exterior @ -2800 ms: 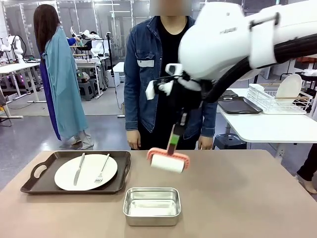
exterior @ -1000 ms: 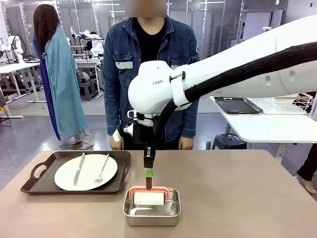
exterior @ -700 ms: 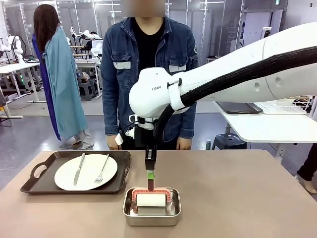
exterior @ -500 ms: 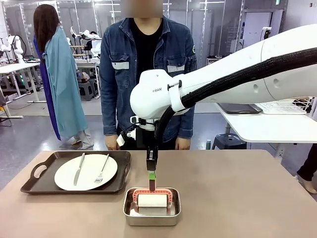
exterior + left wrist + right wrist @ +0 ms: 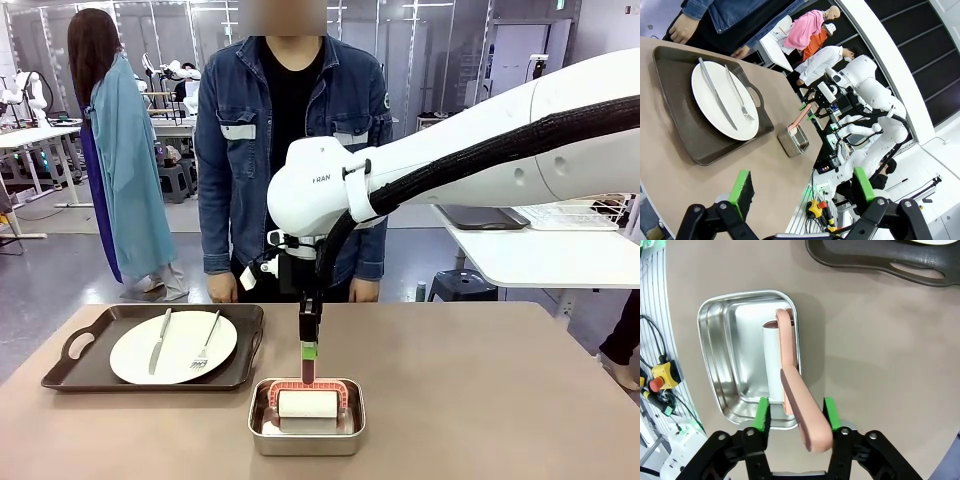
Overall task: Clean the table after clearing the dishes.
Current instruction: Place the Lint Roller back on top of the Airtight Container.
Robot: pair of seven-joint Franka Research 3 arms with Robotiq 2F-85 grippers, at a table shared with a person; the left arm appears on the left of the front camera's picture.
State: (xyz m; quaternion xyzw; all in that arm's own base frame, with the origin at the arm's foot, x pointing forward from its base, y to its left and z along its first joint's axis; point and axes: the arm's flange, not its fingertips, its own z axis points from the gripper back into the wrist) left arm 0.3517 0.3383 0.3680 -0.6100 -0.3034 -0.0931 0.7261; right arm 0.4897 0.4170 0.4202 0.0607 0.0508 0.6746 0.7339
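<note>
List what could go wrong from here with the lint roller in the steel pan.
1. The lint roller's pink handle sticks up between the right gripper's open fingers, near one pad; a skewed retreat could snag it and drag the steel pan.
2. Let go, the handle may tip over the pan's rim onto the table.
3. The tray with plate, knife and fork sits close beside the pan; a wide swing might knock it.

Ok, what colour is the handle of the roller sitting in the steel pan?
Salmon pink. The roller handle shows best in the right wrist view, between the gripper's fingers.
</note>
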